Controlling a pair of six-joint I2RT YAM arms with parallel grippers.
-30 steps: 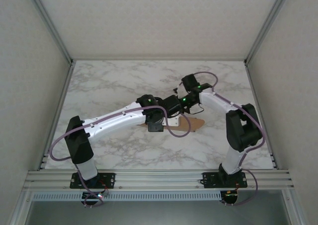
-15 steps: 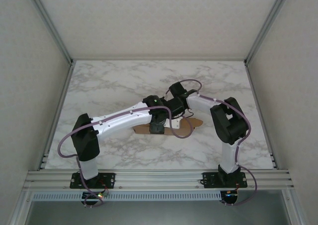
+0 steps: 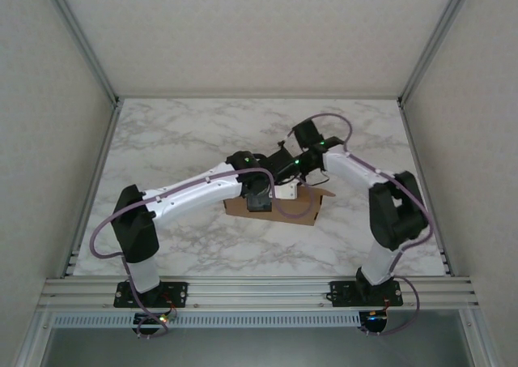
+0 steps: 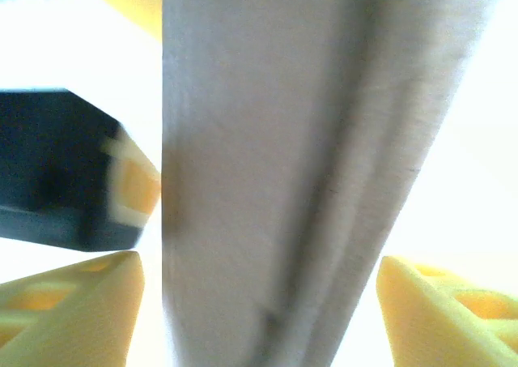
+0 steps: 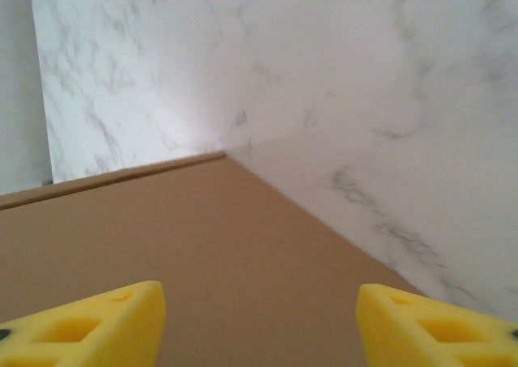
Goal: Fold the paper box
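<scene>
From above, the paper box is a plain brown, shallow cardboard shape lying on the marble table. It sits directly under the left gripper and just on the near side of the right gripper. The arms and a cable cover much of its middle, so the flaps are hard to make out, and neither claw's opening can be judged from here.

In the left wrist view, the left gripper is spread wide. A grey, blurred, backlit panel of the paper box stands upright between the fingertips, with light showing on both sides.

In the right wrist view, the right gripper is also wide and holds nothing. A flat brown face of the paper box lies just ahead of the fingers, its corner pointing away and its near part cut off.
</scene>
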